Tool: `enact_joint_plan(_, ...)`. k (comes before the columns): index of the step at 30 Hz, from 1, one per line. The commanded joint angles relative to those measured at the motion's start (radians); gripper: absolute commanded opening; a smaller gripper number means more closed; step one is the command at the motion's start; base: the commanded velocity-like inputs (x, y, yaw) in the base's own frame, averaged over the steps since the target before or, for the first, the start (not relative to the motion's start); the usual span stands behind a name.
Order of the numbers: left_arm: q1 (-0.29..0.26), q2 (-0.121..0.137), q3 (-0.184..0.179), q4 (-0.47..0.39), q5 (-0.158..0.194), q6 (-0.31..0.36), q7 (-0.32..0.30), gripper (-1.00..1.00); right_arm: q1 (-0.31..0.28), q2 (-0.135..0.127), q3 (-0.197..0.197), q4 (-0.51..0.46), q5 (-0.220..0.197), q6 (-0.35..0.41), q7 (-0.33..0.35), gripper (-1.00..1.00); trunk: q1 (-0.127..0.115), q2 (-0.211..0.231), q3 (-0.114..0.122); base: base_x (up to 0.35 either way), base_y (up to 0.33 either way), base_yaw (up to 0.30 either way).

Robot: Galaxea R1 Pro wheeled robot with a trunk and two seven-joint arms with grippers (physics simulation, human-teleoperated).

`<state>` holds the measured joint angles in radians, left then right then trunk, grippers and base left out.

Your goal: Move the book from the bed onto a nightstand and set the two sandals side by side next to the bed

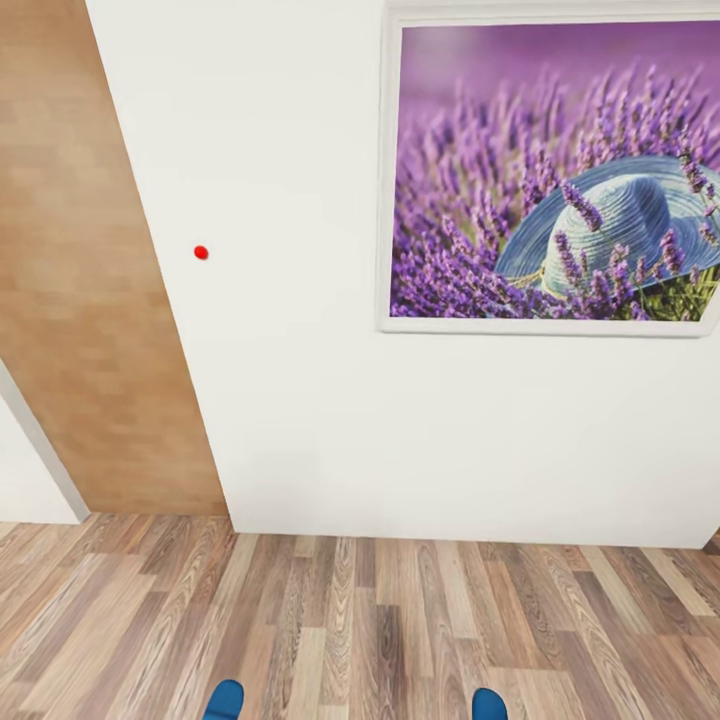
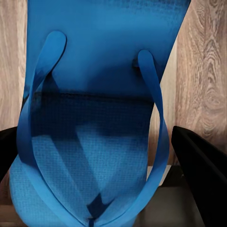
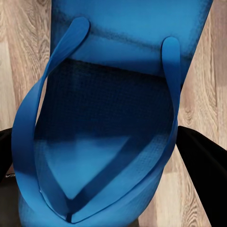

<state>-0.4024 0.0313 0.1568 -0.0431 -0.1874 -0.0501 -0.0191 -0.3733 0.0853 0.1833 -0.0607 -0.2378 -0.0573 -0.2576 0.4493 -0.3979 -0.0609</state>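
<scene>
Left pincer (image 2: 113,161): dark fingers (image 2: 203,165) flank a blue sandal (image 2: 104,94), clenched on it above the wood-plank floor (image 2: 208,56). Right pincer (image 3: 101,165): grasping the second sandal (image 3: 123,71) likewise. Head view: two blue sandal tips at the near edge, apart. Beyond: white wall (image 1: 300,400), red dot (image 1: 201,252), framed lavender picture (image 1: 555,170).

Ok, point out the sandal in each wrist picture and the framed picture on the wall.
left sandal (image 2: 101,71): left wrist view, on the sole.
right sandal (image 3: 127,28): right wrist view, on the sole.
framed picture (image 1: 470,150): head view, on the purple flowers.
</scene>
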Motion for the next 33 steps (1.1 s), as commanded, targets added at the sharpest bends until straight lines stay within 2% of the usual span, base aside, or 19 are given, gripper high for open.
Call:
enact_joint_plan(1,-0.001,0.0,0.009,0.001,-0.01,-0.004,-0.003,-1.0,-0.001,0.0,0.008,0.001,-0.011,-0.004,-0.003,-1.0,0.001,-0.002,-0.002,0.047,0.0,0.0)
enact_joint_plan(13,-0.001,-0.002,0.007,0.002,-0.011,-0.003,-0.003,-1.0,-0.001,0.001,0.008,0.001,-0.011,-0.004,-0.003,-1.0,0.001,-0.002,-0.002,0.053,-0.01,0.027)
enact_joint_plan(26,0.0,-0.004,0.007,0.004,-0.014,-0.003,-0.002,-1.0,-0.001,0.003,0.01,0.001,-0.01,-0.004,-0.003,-1.0,0.001,-0.002,-0.006,0.005,-0.002,0.243)
enact_joint_plan(33,0.034,-0.005,0.006,0.003,-0.013,-0.004,0.001,-1.0,0.0,0.003,0.01,0.001,-0.002,-0.004,-0.003,-1.0,0.001,-0.002,-0.007,0.007,0.0,0.139)
